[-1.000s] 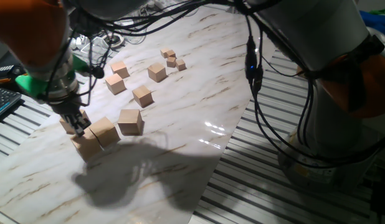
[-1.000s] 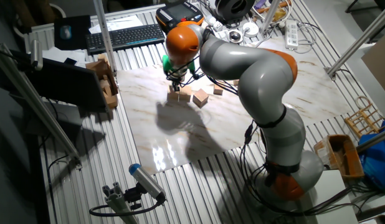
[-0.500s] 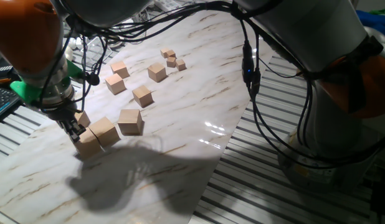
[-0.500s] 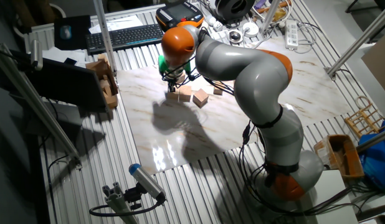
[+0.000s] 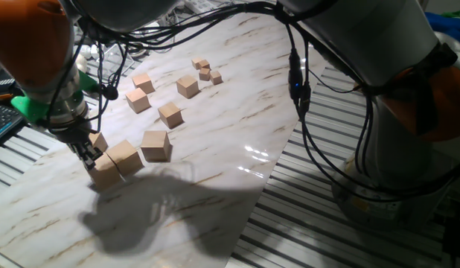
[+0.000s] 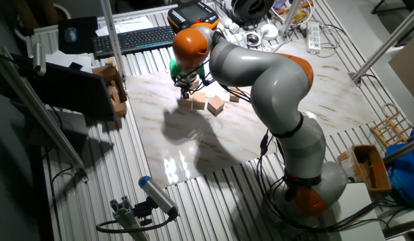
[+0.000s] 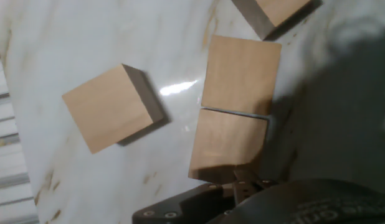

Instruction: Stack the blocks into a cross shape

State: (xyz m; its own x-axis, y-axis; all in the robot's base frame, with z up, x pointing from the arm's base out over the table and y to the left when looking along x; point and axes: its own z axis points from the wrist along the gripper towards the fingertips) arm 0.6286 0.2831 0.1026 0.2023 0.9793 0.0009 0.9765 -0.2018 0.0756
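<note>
The claw [image 5: 88,152] hangs low among the large wooden cubes at the near-left of the desk [image 5: 215,171]; it is clenched, and it seems to carry nothing. Two cubes [image 7: 233,112] lie flush side by side, a third [image 7: 111,106] just apart and a fourth [image 5: 155,144] near, so no cross is stacked yet. The marbled desk sits on slatted aluminium, a keyboard [image 6: 133,39] behind

A plain tan wooden cube [image 7: 275,14] is cut off by the hand view's top edge. The black two-finger gripper [image 5: 87,153] is partly hidden behind cubes; its jaws are shut.
</note>
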